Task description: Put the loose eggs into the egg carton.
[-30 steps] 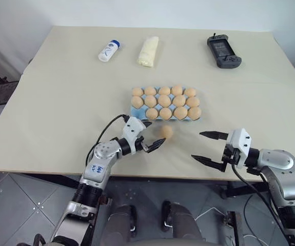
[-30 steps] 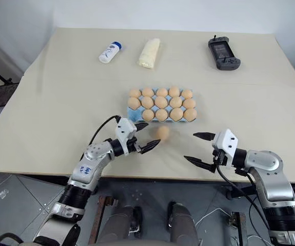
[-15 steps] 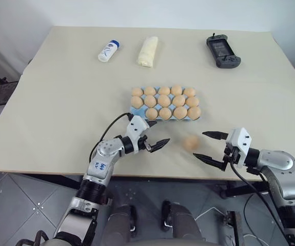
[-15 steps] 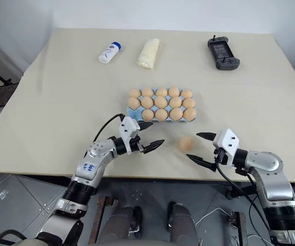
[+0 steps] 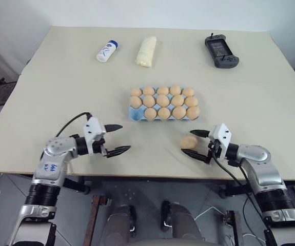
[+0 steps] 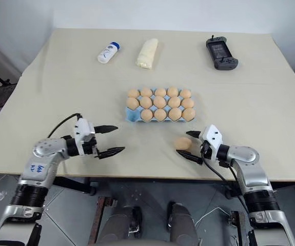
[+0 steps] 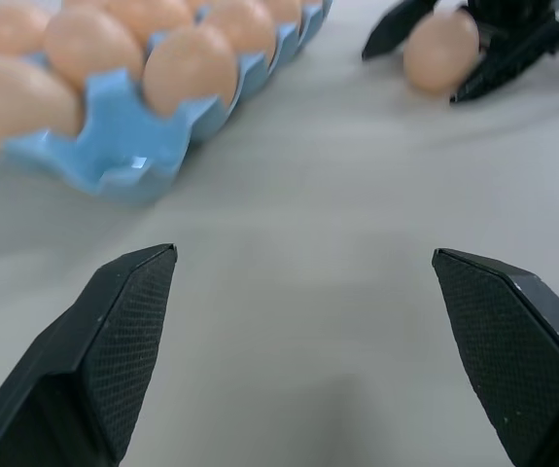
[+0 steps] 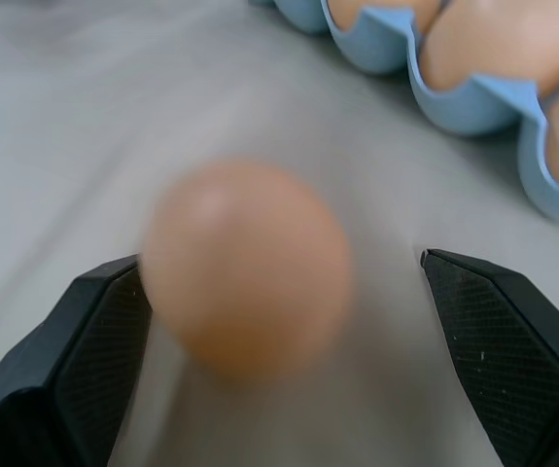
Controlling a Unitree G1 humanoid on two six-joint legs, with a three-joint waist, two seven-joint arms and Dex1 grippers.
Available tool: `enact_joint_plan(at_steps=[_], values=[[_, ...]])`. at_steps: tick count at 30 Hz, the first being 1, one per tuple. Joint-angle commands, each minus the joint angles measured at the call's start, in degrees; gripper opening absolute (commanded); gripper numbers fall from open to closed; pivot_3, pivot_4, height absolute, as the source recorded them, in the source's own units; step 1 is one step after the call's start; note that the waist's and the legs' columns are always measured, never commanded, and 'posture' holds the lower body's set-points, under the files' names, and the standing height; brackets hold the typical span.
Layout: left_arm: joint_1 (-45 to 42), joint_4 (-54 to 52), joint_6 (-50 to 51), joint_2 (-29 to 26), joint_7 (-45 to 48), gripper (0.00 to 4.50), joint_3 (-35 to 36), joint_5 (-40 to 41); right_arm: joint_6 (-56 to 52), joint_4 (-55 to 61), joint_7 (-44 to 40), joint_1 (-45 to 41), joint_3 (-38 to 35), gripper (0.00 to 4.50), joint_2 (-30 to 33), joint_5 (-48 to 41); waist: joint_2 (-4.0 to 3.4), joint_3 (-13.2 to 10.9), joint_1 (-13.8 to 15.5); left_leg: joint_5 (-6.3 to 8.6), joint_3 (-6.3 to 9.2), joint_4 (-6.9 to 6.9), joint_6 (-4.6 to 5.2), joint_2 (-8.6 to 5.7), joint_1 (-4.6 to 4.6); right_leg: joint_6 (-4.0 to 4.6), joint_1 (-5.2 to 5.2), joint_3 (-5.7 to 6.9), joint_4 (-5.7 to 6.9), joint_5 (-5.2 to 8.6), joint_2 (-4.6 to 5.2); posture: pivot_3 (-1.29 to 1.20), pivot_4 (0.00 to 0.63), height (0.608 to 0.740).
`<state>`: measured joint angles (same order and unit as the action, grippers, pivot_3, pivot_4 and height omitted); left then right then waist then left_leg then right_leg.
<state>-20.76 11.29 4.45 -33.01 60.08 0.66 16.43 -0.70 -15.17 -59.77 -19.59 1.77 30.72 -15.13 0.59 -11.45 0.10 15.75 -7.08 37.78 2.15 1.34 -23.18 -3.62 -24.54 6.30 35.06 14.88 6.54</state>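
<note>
The right gripper [image 5: 194, 144] stood with its two black fingers spread wide, released, with the one loose egg [image 5: 189, 142] lying on the table [image 5: 55, 92] between the fingertips. In the right wrist view the egg [image 8: 247, 269] sat close against one finger [image 8: 75, 360] and clear of the other; whether it touched that nearer finger could not be told. The jaws had not clenched on it.

The light blue egg carton [image 5: 138, 116] lay just beyond that gripper, further out on the table and a little toward the robot's left. Tan eggs sat in every cup but one: the near corner cup on the robot's left showed bare blue. The carton's near edge stood apart from the loose egg, with open table between them.

The left gripper [image 5: 117, 137] hung over the table near its front edge, fingers wide apart and holding nothing. The carton lay ahead of it and to its right; the loose egg lay well off to its right, at the other gripper.

Far beyond both hands, along the back of the table, lay a white bottle with a blue cap [image 5: 106, 50], a pale yellow rolled cloth [image 5: 147, 50] and a dark grey handheld game console [image 5: 221, 49], all on their sides or flat and well apart from each other.
</note>
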Motion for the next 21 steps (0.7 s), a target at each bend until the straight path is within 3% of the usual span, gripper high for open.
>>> enact_joint_plan(at_steps=[1,6,8,12,15,21], values=[[-0.64,0.68,-2.03,-0.81,1.59,4.5,1.39,1.13,1.66,-1.35,0.16,-1.46,0.16,4.12,-1.25,0.28,0.0,0.0,-0.21,0.0,0.0,0.0,0.0,0.0,0.0,0.0,0.0,-0.01,0.0,0.0,0.0,0.0,0.15,0.74],[-0.52,0.63,-2.15,-0.93,1.67,4.5,2.12,1.04,0.8,0.02,0.51,-2.83,0.87,2.41,-3.89,-0.24,0.0,0.0,-0.34,0.01,0.0,-0.01,-0.03,0.03,0.0,-0.01,-0.03,-0.01,0.05,0.0,0.0,0.0,0.15,0.74],[-0.03,0.14,-1.88,-0.82,1.26,4.5,2.38,1.18,-1.21,2.94,-0.23,-3.16,1.56,1.96,-4.23,-1.0,-0.01,-0.01,-0.43,0.01,-0.01,-0.01,-0.04,0.04,0.0,0.0,-0.03,-0.01,0.05,0.0,0.0,0.0,0.15,0.74],[0.5,-0.18,-1.72,-0.73,0.8,4.5,2.67,1.2,-4.49,6.92,0.83,-4.81,2.1,1.96,-5.26,-1.92,-0.02,-0.01,-0.47,0.02,-0.01,-0.01,-0.05,0.05,0.0,0.0,-0.06,-0.03,0.07,-0.01,0.0,0.0,0.15,0.74],[1.14,-0.22,-1.44,-0.45,-0.65,4.5,3.73,1.39,-11.09,9.27,5.53,-12.83,4.34,1.96,-9.93,-1.12,-0.04,-0.03,-1.62,0.01,-0.02,-0.01,-0.06,0.06,-0.01,0.03,-0.09,-0.08,0.09,-0.03,0.0,0.0,0.15,0.74],[2.23,-1.19,-0.76,-0.07,-2.48,4.5,4.75,1.64,-12.11,-1.75,13.02,-26.35,8.0,1.96,-18.6,4.54,-0.04,-0.03,-1.75,-0.08,0.02,-0.1,-0.29,0.14,0.0,0.25,-0.34,0.03,0.47,0.03,0.0,0.0,0.15,0.74]])
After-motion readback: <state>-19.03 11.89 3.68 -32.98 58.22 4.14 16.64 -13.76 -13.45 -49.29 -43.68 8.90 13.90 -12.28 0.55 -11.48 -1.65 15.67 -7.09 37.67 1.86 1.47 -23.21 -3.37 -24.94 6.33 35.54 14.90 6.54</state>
